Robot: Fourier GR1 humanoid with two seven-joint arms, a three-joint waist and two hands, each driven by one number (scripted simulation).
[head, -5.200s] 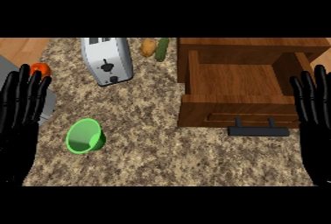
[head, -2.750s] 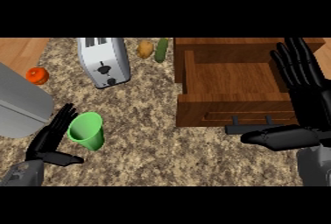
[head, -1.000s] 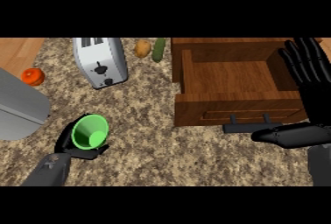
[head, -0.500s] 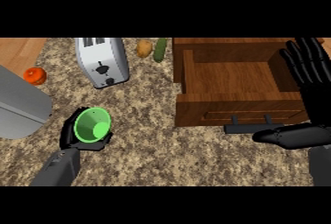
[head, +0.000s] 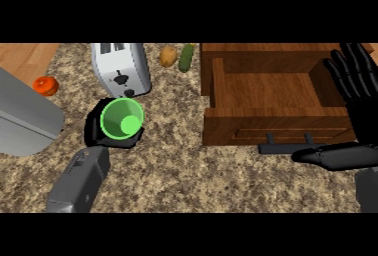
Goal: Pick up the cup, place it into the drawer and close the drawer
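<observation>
Left hand (head: 111, 131) curled round green plastic cup (head: 122, 119); right hand (head: 356, 85) fingers straight, holding nothing, beside open wooden drawer (head: 273, 95).

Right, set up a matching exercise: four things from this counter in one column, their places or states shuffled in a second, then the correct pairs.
Things:
1. cup
2. drawer
3. toaster
4. right hand

Places or states:
A. pulled open, nothing inside
B. held in the left hand
C. open, over the drawer's right side
D. lying just behind the cup

Pairs: 1-B, 2-A, 3-D, 4-C
</observation>
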